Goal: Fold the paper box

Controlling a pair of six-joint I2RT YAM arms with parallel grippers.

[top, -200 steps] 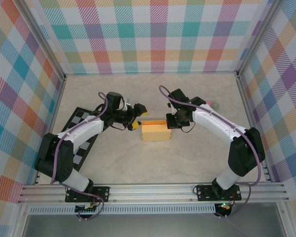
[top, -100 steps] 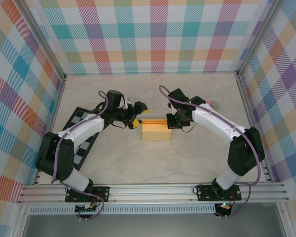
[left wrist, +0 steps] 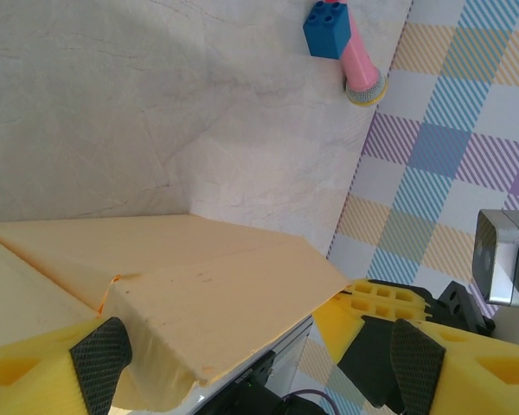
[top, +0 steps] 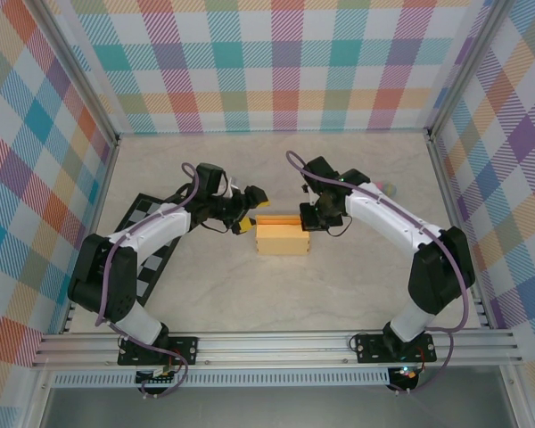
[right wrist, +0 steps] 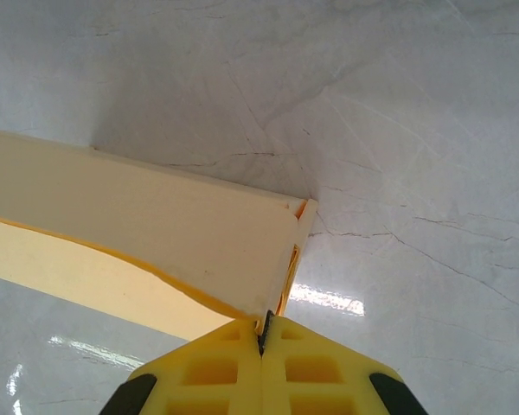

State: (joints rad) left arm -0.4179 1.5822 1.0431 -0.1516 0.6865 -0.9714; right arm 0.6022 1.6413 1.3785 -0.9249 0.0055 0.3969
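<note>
The paper box (top: 281, 237) — light, crease-prone card — is judged best held at folded edges: one lies between the parted fingers of the left gripper (left wrist: 255, 363), another at the closed tips of the right gripper (right wrist: 264, 333).

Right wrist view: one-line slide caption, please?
Right gripper shut, pinching the paper box by its end flap over the marbled table.
</note>
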